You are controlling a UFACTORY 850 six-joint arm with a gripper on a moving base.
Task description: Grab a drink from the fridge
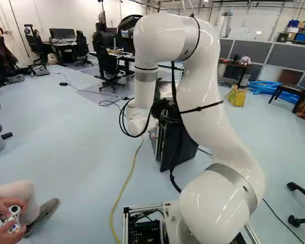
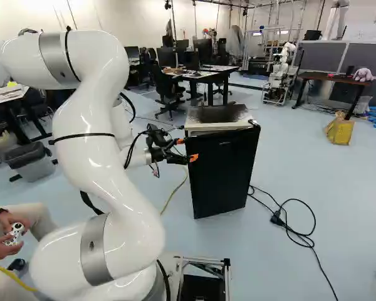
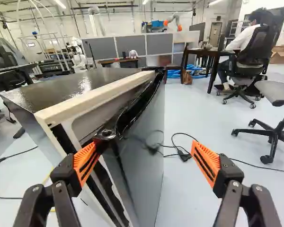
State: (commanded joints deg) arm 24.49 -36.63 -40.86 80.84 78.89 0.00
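In the right base view my gripper [image 2: 187,150] is at the near upper corner of the small fridge, beside its black door [image 2: 222,172]. The fridge also shows behind my arm at the door [image 1: 179,145] in the left base view. Seen from the wrist, the gripper [image 3: 146,161] stands wide open. One orange finger pad [image 3: 85,161] is at the side edge of the door [image 3: 144,156], by the dark gap between door and fridge body; the other is out in front of the door. Whether the pad touches is unclear. No drink is visible.
A black cable [image 2: 294,229] lies on the floor beside the fridge. A yellow cable [image 1: 123,190] runs along the floor. A seated person holding a controller [image 1: 12,218] is close by. Desks [image 2: 207,75], office chairs and another robot [image 2: 279,75] stand farther back.
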